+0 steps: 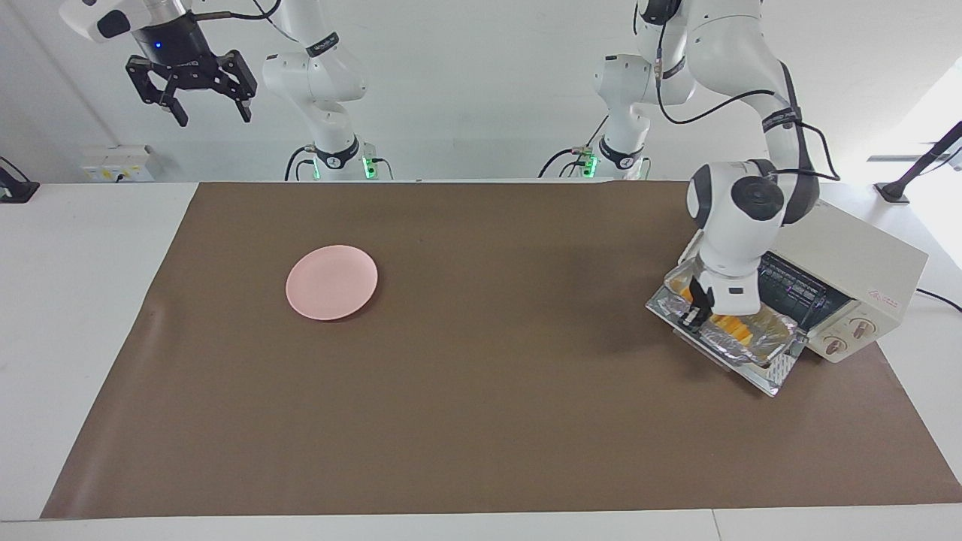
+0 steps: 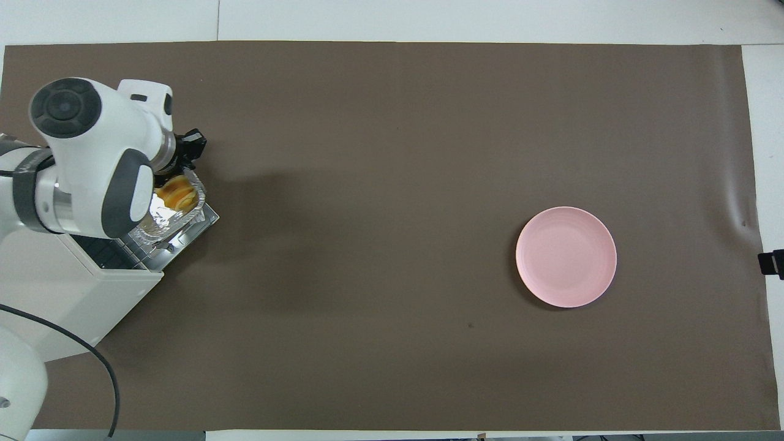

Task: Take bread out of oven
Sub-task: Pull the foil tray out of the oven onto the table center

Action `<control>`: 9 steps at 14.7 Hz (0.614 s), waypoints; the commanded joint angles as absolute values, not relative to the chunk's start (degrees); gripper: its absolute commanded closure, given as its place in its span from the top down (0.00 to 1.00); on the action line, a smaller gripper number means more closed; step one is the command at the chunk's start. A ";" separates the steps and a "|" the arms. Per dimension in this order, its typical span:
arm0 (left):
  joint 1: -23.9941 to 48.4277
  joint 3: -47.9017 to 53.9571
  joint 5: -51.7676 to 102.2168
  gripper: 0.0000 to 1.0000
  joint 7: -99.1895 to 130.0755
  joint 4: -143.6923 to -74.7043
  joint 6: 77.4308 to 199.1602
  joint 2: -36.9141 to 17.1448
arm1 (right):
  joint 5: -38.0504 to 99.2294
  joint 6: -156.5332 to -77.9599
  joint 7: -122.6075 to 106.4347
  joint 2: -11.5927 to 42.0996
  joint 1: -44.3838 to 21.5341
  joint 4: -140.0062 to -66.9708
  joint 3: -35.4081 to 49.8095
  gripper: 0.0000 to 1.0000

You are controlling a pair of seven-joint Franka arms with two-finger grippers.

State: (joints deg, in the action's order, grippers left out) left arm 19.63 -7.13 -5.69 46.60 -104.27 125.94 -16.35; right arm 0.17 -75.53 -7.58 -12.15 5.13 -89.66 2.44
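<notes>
The cream-white oven [image 1: 864,263] stands at the left arm's end of the table with its door [image 1: 774,376] dropped open. A crinkled foil tray [image 1: 759,342] rests on the door, and the yellow-orange bread [image 1: 733,325] lies in it. My left gripper [image 1: 695,319] reaches down to the tray's outer rim and looks shut on it. In the overhead view the left arm covers much of the oven [image 2: 67,288], and the bread [image 2: 177,193] shows in the tray [image 2: 165,220] beside the gripper [image 2: 191,147]. My right gripper [image 1: 214,118] is open and waits, raised high at its own end.
A round pink plate [image 1: 331,282] lies on the brown mat [image 1: 481,421] toward the right arm's end of the table; it also shows in the overhead view [image 2: 566,256]. A black cable [image 1: 939,299] runs from the oven.
</notes>
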 commanded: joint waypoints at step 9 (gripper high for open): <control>44.28 -7.29 -1.68 0.00 37.35 -95.19 125.94 -27.07 | 0.09 -74.97 -8.79 -13.89 6.06 -90.79 2.81 1.00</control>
State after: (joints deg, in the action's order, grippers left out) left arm 41.59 -6.47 -3.96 39.21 -97.55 125.92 -25.08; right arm 0.17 -75.28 -7.58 -12.81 5.02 -89.66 2.86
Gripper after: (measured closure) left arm 0.982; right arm 0.000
